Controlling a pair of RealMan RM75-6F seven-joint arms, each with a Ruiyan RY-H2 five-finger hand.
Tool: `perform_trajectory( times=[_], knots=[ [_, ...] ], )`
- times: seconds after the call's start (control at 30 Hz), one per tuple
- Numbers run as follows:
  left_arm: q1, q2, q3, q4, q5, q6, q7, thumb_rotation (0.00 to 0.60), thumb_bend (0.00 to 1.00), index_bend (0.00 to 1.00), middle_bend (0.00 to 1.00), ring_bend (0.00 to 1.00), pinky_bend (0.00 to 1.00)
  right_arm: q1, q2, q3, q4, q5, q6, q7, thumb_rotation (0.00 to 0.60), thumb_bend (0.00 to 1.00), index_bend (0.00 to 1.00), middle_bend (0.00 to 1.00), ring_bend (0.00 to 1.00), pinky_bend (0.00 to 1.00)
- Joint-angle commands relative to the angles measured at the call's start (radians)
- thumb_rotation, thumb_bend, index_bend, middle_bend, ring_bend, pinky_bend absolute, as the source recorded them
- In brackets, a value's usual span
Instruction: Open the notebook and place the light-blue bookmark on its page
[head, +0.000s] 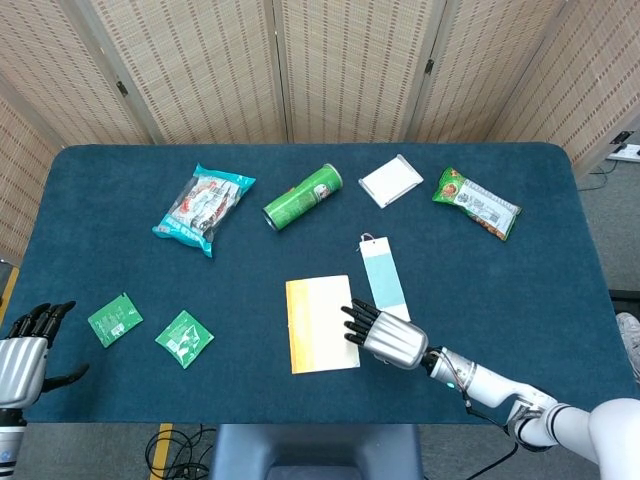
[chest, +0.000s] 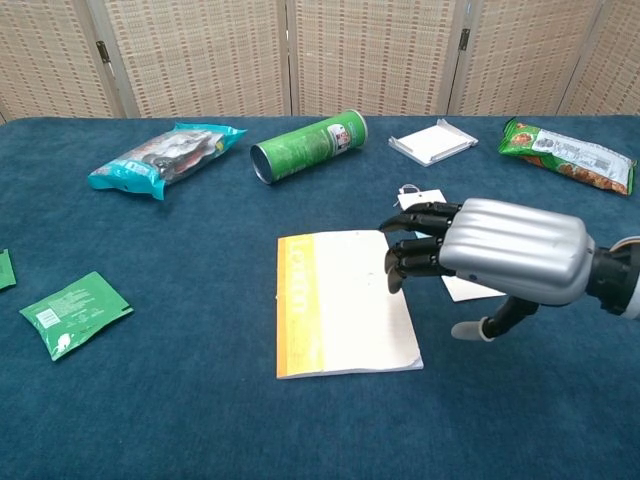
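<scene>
Right hand (chest: 500, 250) hovers over closed notebook (head: 320, 323) edge, fingers apart, empty, hiding part of bookmark (head: 383, 278). Left hand (head: 24, 350) spread, empty, at table (head: 560, 300) corner.

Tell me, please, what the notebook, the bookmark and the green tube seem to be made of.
The notebook: seemingly paper or thin card, matte, lying flat with thin edges. The bookmark: likely card, light blue and white, with a thin string loop at its top. The green tube: probably cardboard with a printed, slightly glossy wrap; its rim looks metallic, though this is uncertain.
</scene>
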Motion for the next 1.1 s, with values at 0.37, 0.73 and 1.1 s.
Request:
perform_trajectory(
  times=[0.37, 0.73, 1.1],
  knots=[
    [0.003, -0.002, 0.001, 0.006, -0.009, -0.007, -0.003, 0.6, 0.15, 0.17, 0.22, 0.15, 0.23, 0.058, -0.098, -0.054, 0.147, 0.009, 0.025, 0.062, 0.6, 0.15, 0.34, 0.28, 0.09, 0.13],
    [0.004, 0.004, 0.002, 0.002, -0.013, -0.013, -0.012, 0.6, 0.15, 0.17, 0.21, 0.15, 0.23, 0.085, -0.138, -0.085, 0.211, 0.026, 0.032, 0.081, 0.6, 0.15, 0.35, 0.28, 0.09, 0.13],
    [0.005, 0.005, 0.001, 0.003, -0.018, -0.017, -0.018, 0.6, 0.15, 0.17, 0.21, 0.15, 0.23, 0.109, -0.166, -0.108, 0.253, 0.043, 0.027, 0.09, 0.6, 0.16, 0.36, 0.28, 0.09, 0.13]
  ],
)
